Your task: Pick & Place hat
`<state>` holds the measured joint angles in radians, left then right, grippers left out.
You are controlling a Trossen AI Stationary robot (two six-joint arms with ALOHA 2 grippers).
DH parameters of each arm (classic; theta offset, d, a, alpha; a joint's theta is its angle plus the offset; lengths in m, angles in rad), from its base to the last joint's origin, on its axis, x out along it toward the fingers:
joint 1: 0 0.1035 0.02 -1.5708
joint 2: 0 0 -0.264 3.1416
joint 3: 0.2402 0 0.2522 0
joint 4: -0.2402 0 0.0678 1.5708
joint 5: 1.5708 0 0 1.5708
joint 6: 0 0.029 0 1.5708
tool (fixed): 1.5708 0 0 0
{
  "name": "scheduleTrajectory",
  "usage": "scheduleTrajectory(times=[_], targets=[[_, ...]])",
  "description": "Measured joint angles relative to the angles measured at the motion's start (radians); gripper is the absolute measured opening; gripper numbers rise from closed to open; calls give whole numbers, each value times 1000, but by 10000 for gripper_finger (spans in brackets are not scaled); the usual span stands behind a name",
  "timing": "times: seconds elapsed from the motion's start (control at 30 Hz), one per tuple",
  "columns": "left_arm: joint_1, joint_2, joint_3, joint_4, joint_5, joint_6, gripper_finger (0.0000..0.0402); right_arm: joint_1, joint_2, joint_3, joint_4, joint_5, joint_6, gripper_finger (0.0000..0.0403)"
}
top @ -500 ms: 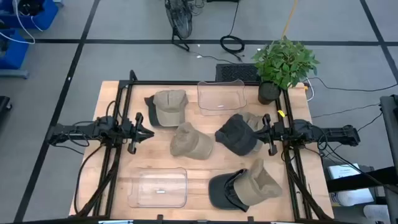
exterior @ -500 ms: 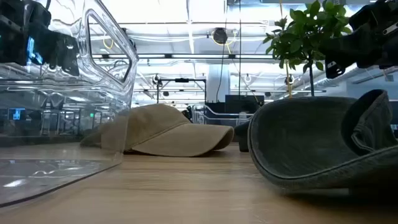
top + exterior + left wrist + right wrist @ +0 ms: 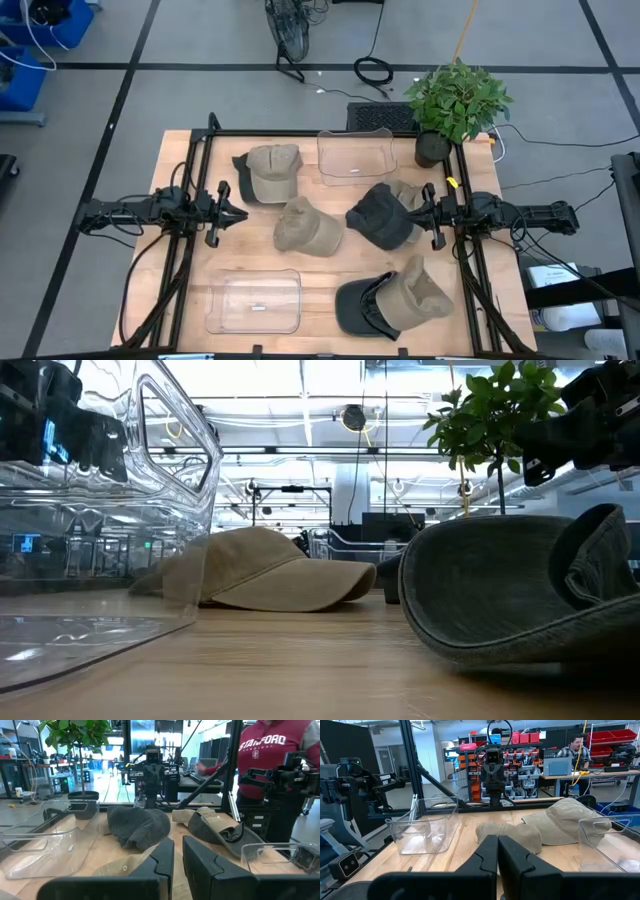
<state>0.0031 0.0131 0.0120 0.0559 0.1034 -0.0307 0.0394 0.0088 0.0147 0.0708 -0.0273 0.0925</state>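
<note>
Several hats lie on the wooden table. A tan cap (image 3: 270,172) lies at the far left, a tan hat (image 3: 307,228) in the middle, and a dark grey hat (image 3: 383,215) to its right, partly over another tan hat (image 3: 405,190). A dark and tan hat (image 3: 390,300) lies near the front edge. My left gripper (image 3: 232,212) is slightly open and empty, left of the middle tan hat (image 3: 120,865). My right gripper (image 3: 420,212) is shut and empty, at the dark grey hat's right side; I cannot tell if it touches the hat.
One clear bin (image 3: 355,155) stands at the far middle and another (image 3: 255,300) at the near left. A potted plant (image 3: 455,100) stands at the far right corner. A black frame (image 3: 200,150) runs along the table's sides. A person in a red sweatshirt (image 3: 270,750) stands beyond the table.
</note>
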Motion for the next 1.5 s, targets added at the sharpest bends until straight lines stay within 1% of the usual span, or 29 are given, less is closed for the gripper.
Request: scheduleTrajectory(times=[1.1,1.17,1.2,1.27,1.43,1.5], targets=[[0,0,0,0,0,0,47,0,0,0,0,0,0,0],[0,0,0,0,0,0,47,0,0,0,13,12,-1,0],[0,0,0,0,0,0,47,0,2,0,27,36,-1,0],[0,0,0,0,0,0,47,0,2,0,37,78,14,0],[0,0,0,0,0,0,47,0,3,0,47,76,125,0],[0,0,0,0,0,0,47,0,3,0,67,78,147,0]])
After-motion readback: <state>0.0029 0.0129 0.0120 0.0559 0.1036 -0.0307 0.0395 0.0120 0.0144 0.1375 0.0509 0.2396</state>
